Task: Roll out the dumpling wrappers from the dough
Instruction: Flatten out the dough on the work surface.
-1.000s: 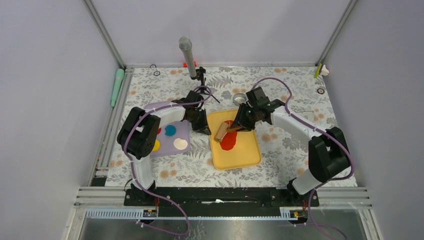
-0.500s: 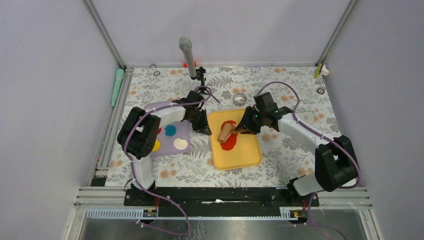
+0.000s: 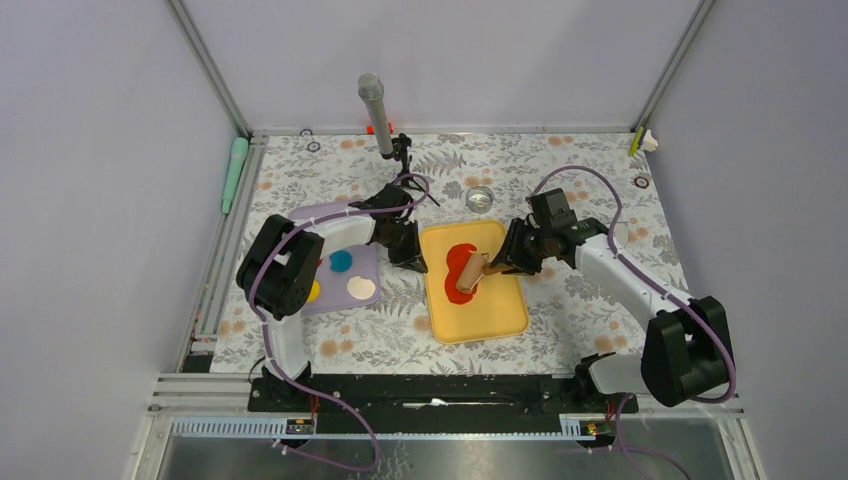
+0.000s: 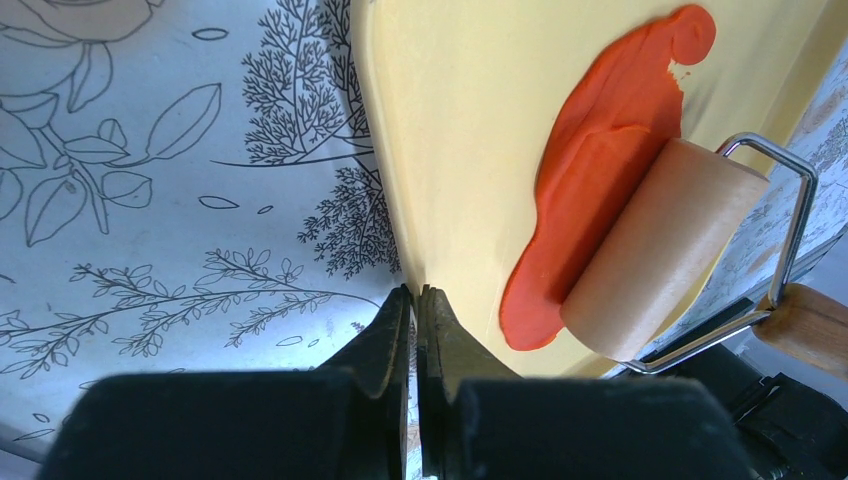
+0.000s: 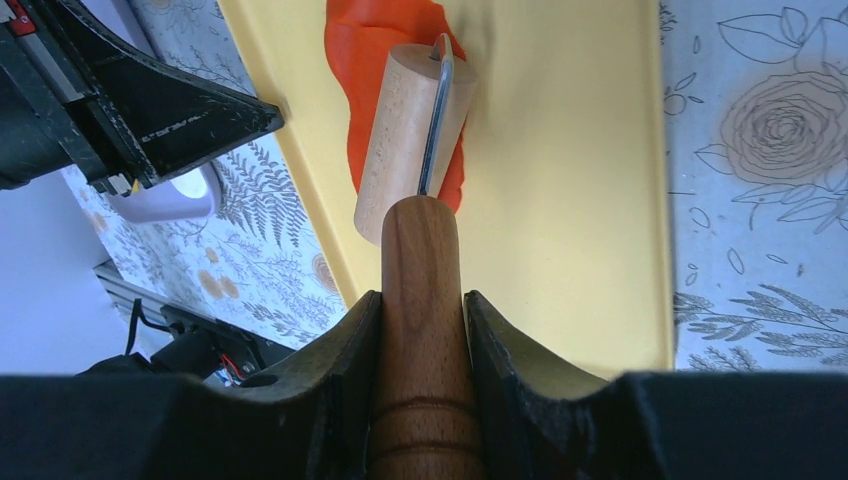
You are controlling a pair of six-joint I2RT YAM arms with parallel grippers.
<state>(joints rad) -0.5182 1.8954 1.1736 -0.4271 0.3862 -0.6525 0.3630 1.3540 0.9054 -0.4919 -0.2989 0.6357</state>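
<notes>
The red dough (image 3: 461, 253) lies on the yellow tray (image 3: 497, 316), which sits about the middle of the worktop (image 3: 560, 165). The dough is in the tray's far-left part, close to its left rim. It is a long, uneven smear, pressed thin, with a small curl at its far end. It is not yet a round disc, so I judge the rolling to be partway done and the wrappers not yet made.

The right hand (image 5: 422, 300) grips the dark wooden handle (image 5: 421, 250) of the roller (image 4: 655, 250), a finger on each side, closed snugly on it. The handle runs straight out from the palm, so a push or pull of the arm should drive the pale drum across the dough. The drum rests on the right side of the red patch, touching it, and lies roughly along the dough's length.

The left hand (image 4: 415, 298) has its fingers pressed together with nothing between them. Its tips sit at the tray's left rim near the far-left corner. It is probably placed there to pin the tray so that it does not slide under the roller's strokes.

A purple tray (image 3: 372, 262) stands just left of the yellow one, carrying a blue disc (image 3: 341, 261), a yellow disc (image 3: 313, 291) and a cream disc (image 3: 361, 289). A small metal ring (image 3: 480, 197) waits beyond the yellow tray's far edge, perhaps for cutting rounds.
</notes>
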